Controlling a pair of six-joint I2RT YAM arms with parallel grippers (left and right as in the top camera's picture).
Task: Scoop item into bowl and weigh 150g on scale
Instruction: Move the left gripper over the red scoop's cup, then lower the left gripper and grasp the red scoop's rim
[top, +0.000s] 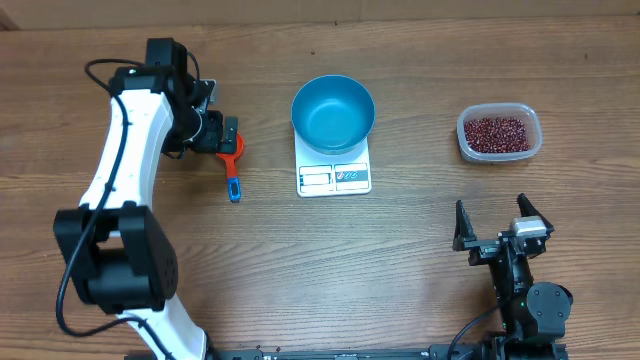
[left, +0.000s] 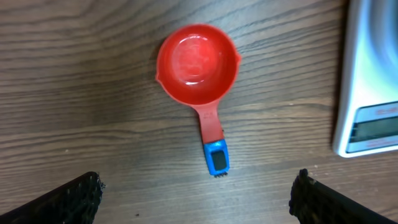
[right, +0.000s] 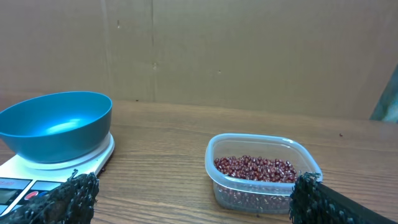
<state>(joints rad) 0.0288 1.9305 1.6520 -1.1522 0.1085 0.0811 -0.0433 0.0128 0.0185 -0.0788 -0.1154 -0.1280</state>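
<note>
the desk carries every item. the left gripper hangs over the scoop toward the far left corner, fingers wide apart and holding nothing. the right gripper waits near the near edge on the right, fingers also spread, empty.

the bowl is empty and sits on the scale, mid-desk toward the far edge. the tub stands toward the far right corner and holds the beans.

step in hand, as judged: grasp the scoop.
- lower the fingers astride the handle, between the cup and the blue tip.
- close squarely so the cup stays level.
- keep clear of the scale, which lies just beside.

the scale's panel markings are too small to read. no brand is legible.
</note>
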